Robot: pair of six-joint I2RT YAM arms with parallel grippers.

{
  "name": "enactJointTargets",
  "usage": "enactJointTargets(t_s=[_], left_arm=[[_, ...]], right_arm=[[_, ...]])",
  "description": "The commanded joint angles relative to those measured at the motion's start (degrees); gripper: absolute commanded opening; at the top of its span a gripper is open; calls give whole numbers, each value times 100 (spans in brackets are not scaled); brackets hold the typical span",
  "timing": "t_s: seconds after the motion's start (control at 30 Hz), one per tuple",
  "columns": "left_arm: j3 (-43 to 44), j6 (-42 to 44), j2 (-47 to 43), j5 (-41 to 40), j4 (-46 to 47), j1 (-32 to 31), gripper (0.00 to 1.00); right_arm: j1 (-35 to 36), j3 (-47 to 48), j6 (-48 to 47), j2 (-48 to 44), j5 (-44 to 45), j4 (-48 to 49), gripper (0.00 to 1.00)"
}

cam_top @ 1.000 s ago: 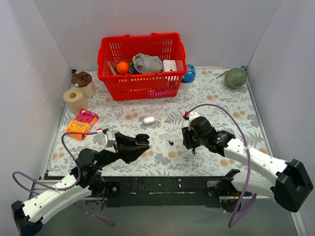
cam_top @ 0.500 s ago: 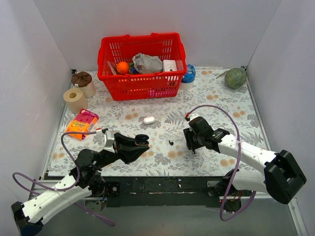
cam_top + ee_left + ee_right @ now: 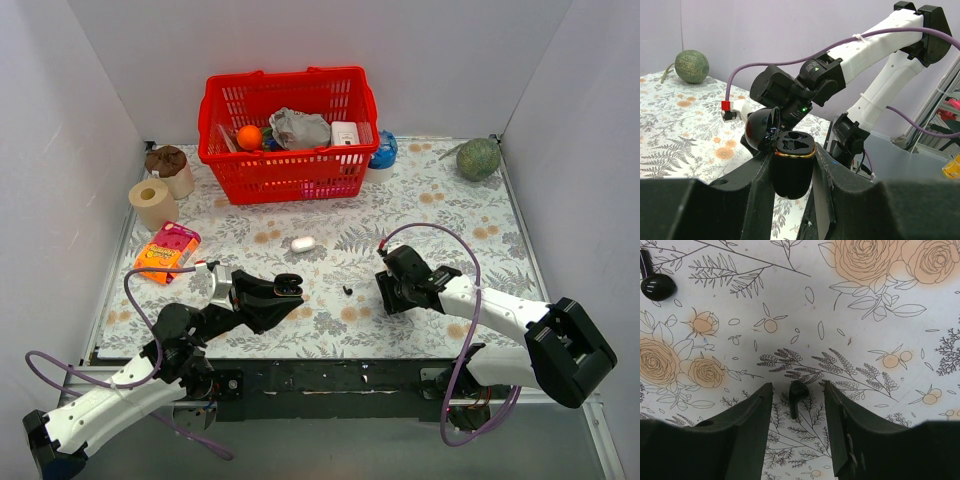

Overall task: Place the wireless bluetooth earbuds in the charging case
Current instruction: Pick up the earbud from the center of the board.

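- The right gripper (image 3: 797,386) hangs low over the flowered table (image 3: 440,215) with its jaws apart. One small black earbud (image 3: 799,393) lies on the cloth between them, with a clear gap on each side.
- That earbud's long axis runs along the gap. Its round head points away from the wrist and its short stem points back toward it, so closing the jaws would pinch it across its narrow width.
- The second earbud (image 3: 347,290) lies on the cloth just to the left of the right gripper, between the two arms and outside the jaws.
- The left gripper (image 3: 792,175) is clamped on the charging case (image 3: 793,150), holding it upright above the table with the lid (image 3: 761,129) swung open. Both sockets look empty.
- The right arm is the nearer one to both earbuds. The case is off to its left.
- Nothing blocks the grasp. A white pill-shaped case (image 3: 303,243), a red basket (image 3: 285,175), a paper roll (image 3: 152,203) and an orange packet (image 3: 167,250) lie well apart, farther back.
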Motion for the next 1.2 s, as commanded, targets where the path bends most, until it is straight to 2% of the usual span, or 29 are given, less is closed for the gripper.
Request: enactJointTargets(t_s=[0.0,0.43,1.03,1.17], left_arm=[[42,-32,-51,-14,-47,3,0],[42,-14,-104,-23,-100,3,0],[51,-102,-130,-5,-126,3,0],[33,-102,-139,-6,-118,3,0]], right_arm=[[-25,-39,81,34,-77,181,53],[-34,-48,81,192,-209,243,45],[-25,93,90,43,-323,-443,43],[-25,111,90,139,-341,-443,41]])
